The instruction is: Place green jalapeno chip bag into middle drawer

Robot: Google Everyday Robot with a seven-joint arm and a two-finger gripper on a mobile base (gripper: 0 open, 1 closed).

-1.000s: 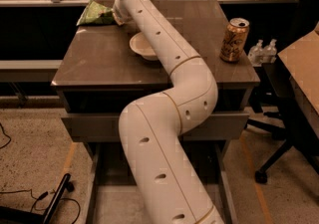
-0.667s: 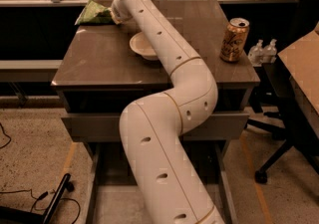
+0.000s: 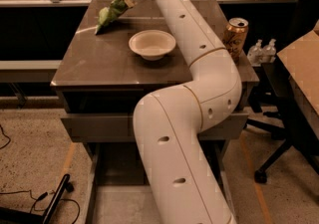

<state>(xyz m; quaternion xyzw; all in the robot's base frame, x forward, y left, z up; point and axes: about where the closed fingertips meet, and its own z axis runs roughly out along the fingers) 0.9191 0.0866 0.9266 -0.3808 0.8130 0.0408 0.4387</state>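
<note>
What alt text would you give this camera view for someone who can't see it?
A white robot arm reaches across a dark table, its end effector holding a green chip bag near the far-left corner. A white bowl sits mid-table and an orange can at the right edge.

At the upper left of the frame the pale gripper (image 3: 125, 0) pinches the green jalapeno chip bag (image 3: 109, 15), bright green with whitish patches, above a dark grey-brown table (image 3: 99, 63) bearing a cream bowl (image 3: 152, 44) and an orange-gold can (image 3: 235, 36), beside the white, dark-dotted arm (image 3: 174, 143).
</note>
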